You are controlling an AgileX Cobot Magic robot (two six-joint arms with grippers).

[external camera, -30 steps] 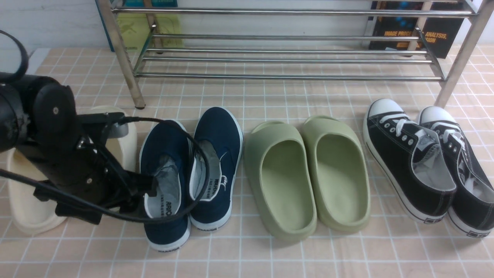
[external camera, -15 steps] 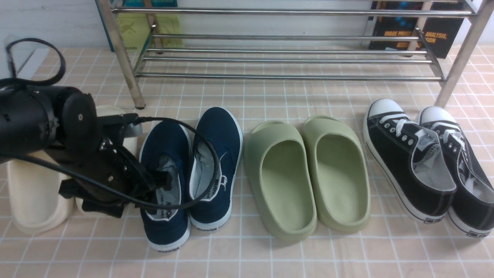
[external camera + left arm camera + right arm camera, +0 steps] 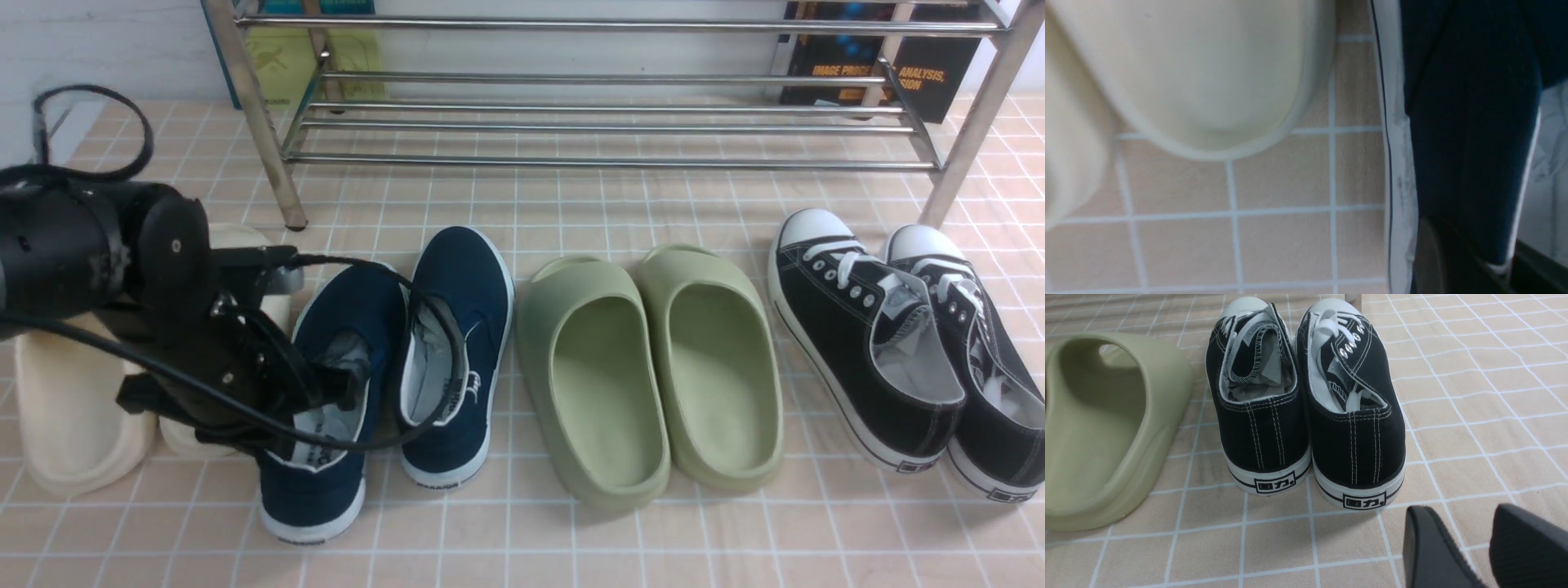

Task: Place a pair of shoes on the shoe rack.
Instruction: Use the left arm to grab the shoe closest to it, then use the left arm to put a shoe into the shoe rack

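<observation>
The two navy blue slip-on shoes stand left of centre in the front view. The right one (image 3: 457, 310) rests flat on the tiled floor. My left gripper (image 3: 347, 384) is shut on the outer side wall of the left one (image 3: 314, 482), which is tilted and slewed toward me. The left wrist view shows that shoe's navy wall (image 3: 1470, 143) between the dark fingers of my left gripper (image 3: 1482, 261). The chrome shoe rack (image 3: 604, 162) stands across the back, nothing resting on its bars. My right gripper (image 3: 1470, 547) is open and empty, low in front of the black sneakers.
Cream slides (image 3: 73, 408) lie just left of the held shoe, close under my left arm; both show in the left wrist view (image 3: 1208, 73). Green slides (image 3: 653, 367) sit in the middle. Black lace-up sneakers (image 3: 890, 343) sit at right. Books (image 3: 890, 73) lean behind the rack.
My left gripper has closed on the left navy shoe and pulled it leftward and toward me, tilting it. The arm has shifted slightly. The other shoes have not moved.
</observation>
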